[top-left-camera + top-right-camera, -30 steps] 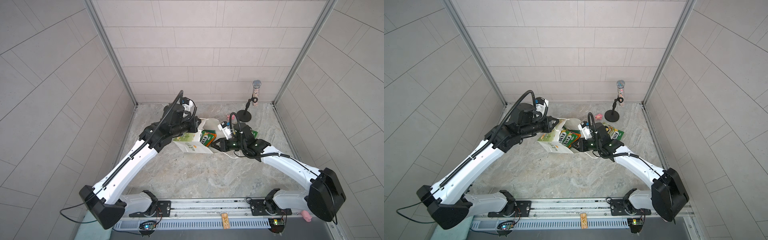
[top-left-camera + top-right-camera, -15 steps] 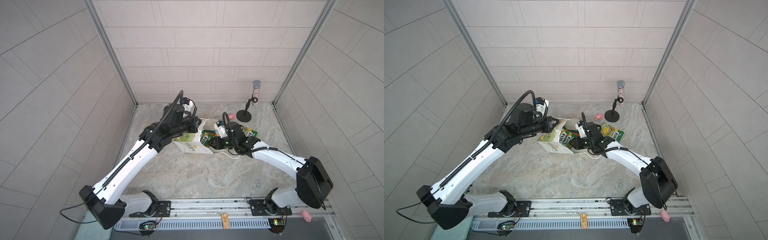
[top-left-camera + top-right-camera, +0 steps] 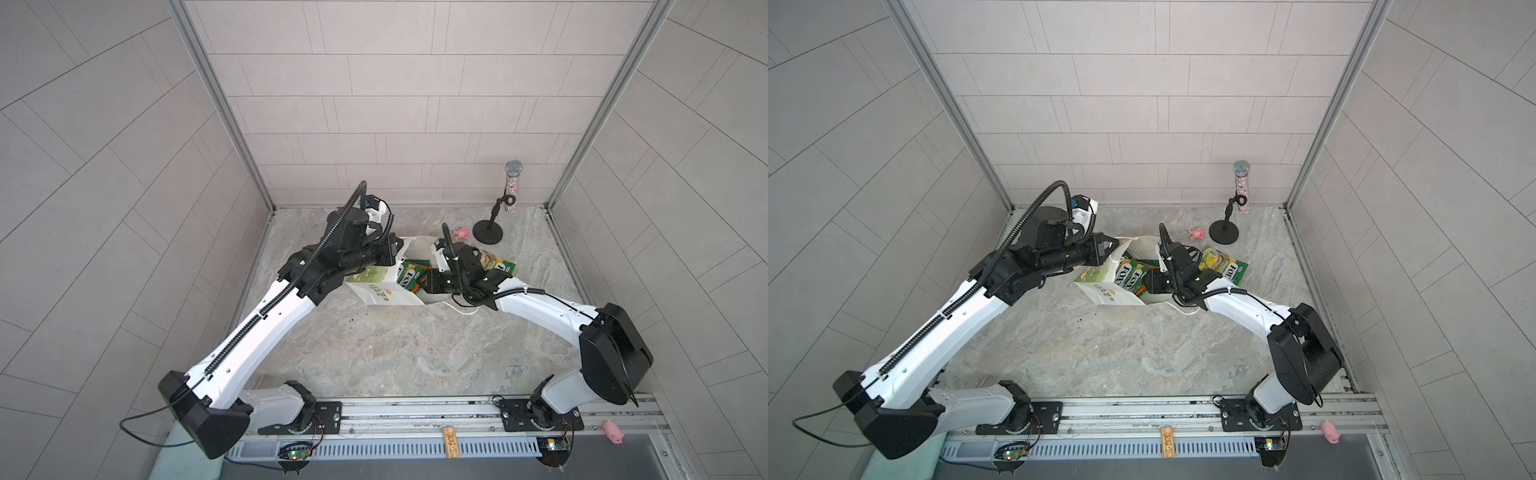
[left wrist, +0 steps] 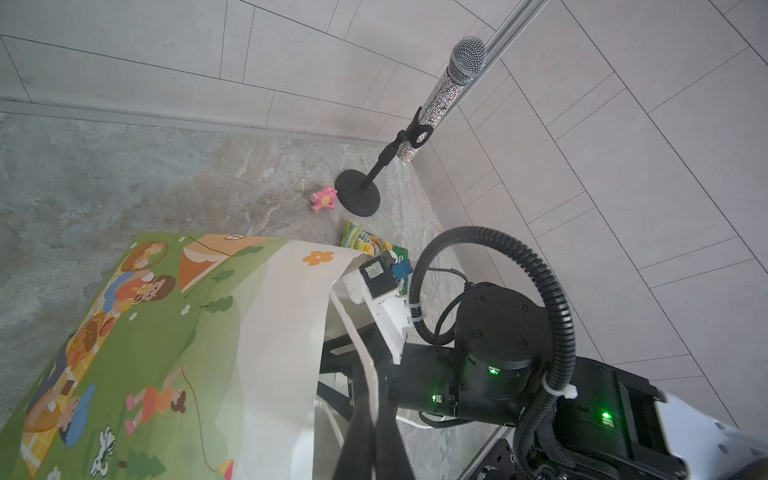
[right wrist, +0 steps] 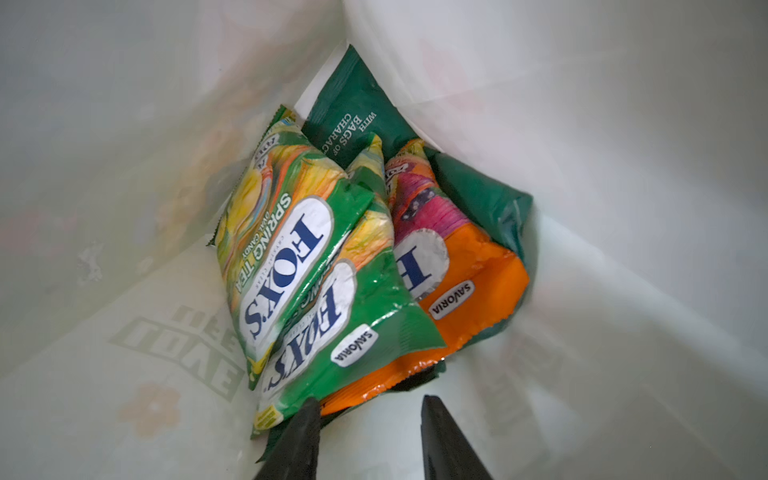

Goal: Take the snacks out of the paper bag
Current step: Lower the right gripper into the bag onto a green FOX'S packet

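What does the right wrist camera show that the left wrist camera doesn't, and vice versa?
Right wrist only: the inside of the paper bag, holding two FOX'S packets, an orange packet and a dark green packet, plus the open right gripper. Left wrist only: the bag's picnic print, a microphone, a pink toy, another FOX'S packet outside. Both: the paper bag.

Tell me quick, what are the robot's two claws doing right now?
Left gripper: shut, pinching the paper bag by its cord handle.
Right gripper: open inside the bag, holding nothing, next to the Fox's packets.
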{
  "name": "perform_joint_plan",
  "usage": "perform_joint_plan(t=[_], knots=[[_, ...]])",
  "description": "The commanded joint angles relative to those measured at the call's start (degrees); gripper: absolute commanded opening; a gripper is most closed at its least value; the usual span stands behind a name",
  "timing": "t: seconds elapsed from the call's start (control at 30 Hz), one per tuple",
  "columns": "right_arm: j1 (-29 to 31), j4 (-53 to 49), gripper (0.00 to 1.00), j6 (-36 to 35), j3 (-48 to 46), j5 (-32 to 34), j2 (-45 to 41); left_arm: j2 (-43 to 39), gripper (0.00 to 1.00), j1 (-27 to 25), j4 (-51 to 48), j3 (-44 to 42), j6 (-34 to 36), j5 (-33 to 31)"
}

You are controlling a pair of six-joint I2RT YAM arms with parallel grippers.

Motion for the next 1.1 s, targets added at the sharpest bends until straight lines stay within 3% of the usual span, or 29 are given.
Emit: perform_joint_plan(t=[0.0, 0.43, 1.07], knots=[[0.3, 0.0, 0.44, 2.0, 0.7, 2.1, 1.2, -0.3, 0.00, 0.4, 0.9, 0.1, 0.2, 0.5], [0.6, 8.8, 0.50, 7.7, -1.7, 0.7, 1.3, 0.3, 0.00, 0.4, 1.3, 0.2, -0.2, 1.5], [0.7, 9.8, 0.50, 11.4, -2.2, 4.9, 3.3, 0.9, 0.00, 0.3, 2.2, 0.3, -1.1, 3.4]])
